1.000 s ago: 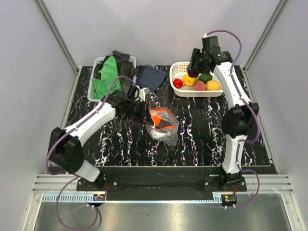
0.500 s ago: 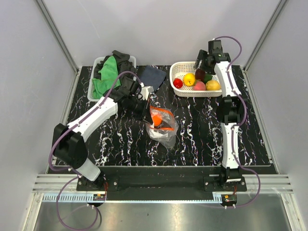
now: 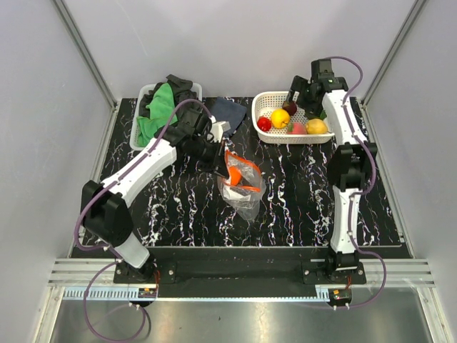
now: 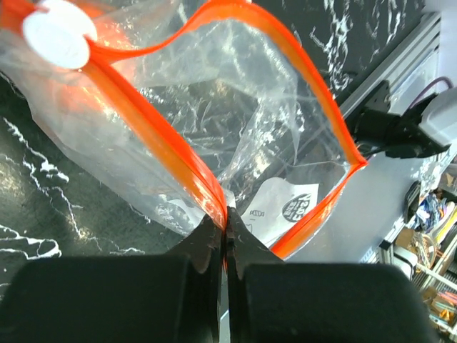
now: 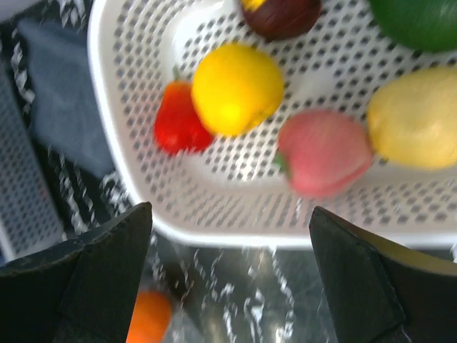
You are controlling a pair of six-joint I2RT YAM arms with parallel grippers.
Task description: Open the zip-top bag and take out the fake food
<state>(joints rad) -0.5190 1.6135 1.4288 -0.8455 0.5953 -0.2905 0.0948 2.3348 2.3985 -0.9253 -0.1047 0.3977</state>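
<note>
The zip-top bag (image 3: 241, 187) lies mid-table, clear and crinkly, its orange zip strip (image 4: 161, 143) parted into an open mouth. My left gripper (image 3: 218, 163) is shut on that strip, the jaws (image 4: 227, 218) pinching it well away from the white slider (image 4: 59, 40). An orange piece (image 5: 146, 318) of fake food shows in the bag. My right gripper (image 3: 303, 96) hangs open and empty (image 5: 230, 211) over the white basket (image 3: 293, 139). In the basket lie red (image 5: 178, 121), yellow (image 5: 235, 89), pink (image 5: 325, 150), pale yellow (image 5: 414, 118), green (image 5: 421, 21) and dark brown (image 5: 282, 14) pieces.
A white bin (image 3: 143, 93) of green and black cloths stands at the back left. A dark blue cloth (image 3: 225, 114) lies between it and the basket. Grey enclosure walls close in the marbled black table (image 3: 178, 207) on three sides.
My right jaws have spread wider above the basket, where the dark brown piece now lies. My left gripper has drawn the bag's zip edge slightly toward the back of the table.
</note>
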